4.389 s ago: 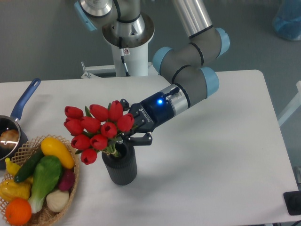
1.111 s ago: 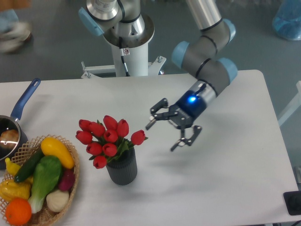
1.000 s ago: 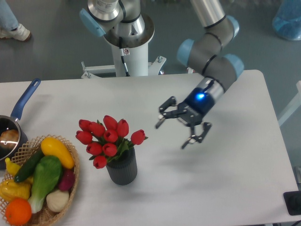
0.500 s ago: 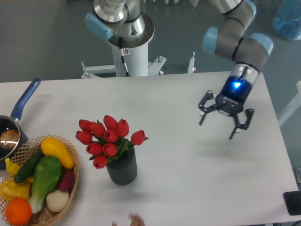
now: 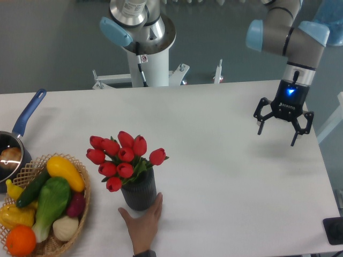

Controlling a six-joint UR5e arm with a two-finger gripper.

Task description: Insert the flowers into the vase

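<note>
The flowers point(image 5: 122, 158), a bunch of red tulips with green leaves, stand with their stems inside the vase point(image 5: 139, 194), a short dark grey ribbed cylinder on the white table. My gripper point(image 5: 277, 131) is open and empty, pointing down above the table's right side, far from the vase. A person's hand point(image 5: 143, 219) reaches in from the front edge and touches the foot of the vase.
A wicker basket point(image 5: 80, 225) of toy vegetables and fruit sits at the front left. A blue-handled saucepan point(image 5: 21, 128) stands at the left edge. The robot's white base column point(image 5: 144, 53) rises behind the table.
My gripper let go of the flowers, left them in the vase, opened and moved far right. A hand has come in from the front edge to the vase.
</note>
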